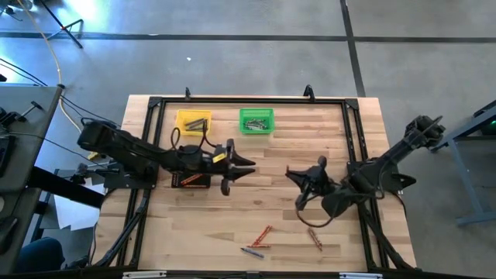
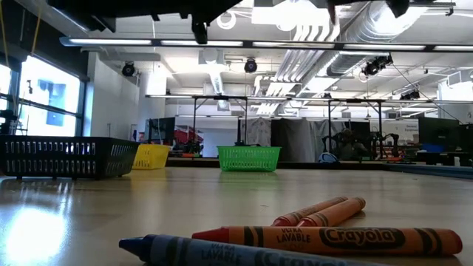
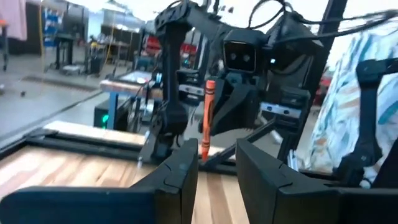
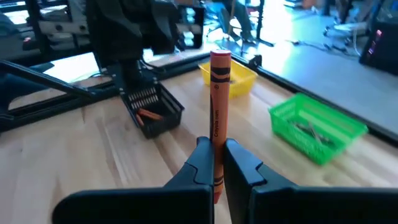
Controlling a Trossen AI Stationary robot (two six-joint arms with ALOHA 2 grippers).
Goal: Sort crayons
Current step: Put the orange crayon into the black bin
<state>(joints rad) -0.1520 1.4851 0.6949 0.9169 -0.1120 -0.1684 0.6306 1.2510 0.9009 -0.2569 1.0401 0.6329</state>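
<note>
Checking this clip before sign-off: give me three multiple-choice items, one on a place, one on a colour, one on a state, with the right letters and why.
1. Where do the loose crayons lie?
A. near the table's front edge
B. in the green bin
C. under the left arm

2. What colour is the bin beside the yellow bin?
A. blue
B. green
C. white

3. What is the right gripper doing?
A. hanging open
B. shut on nothing
C. shut on an orange crayon

Answers: 1 A, the high view shows them on bare wood by the front edge. 2 B, green in the high and low views. 3 C, the right wrist view shows the orange crayon upright between its fingers.
</note>
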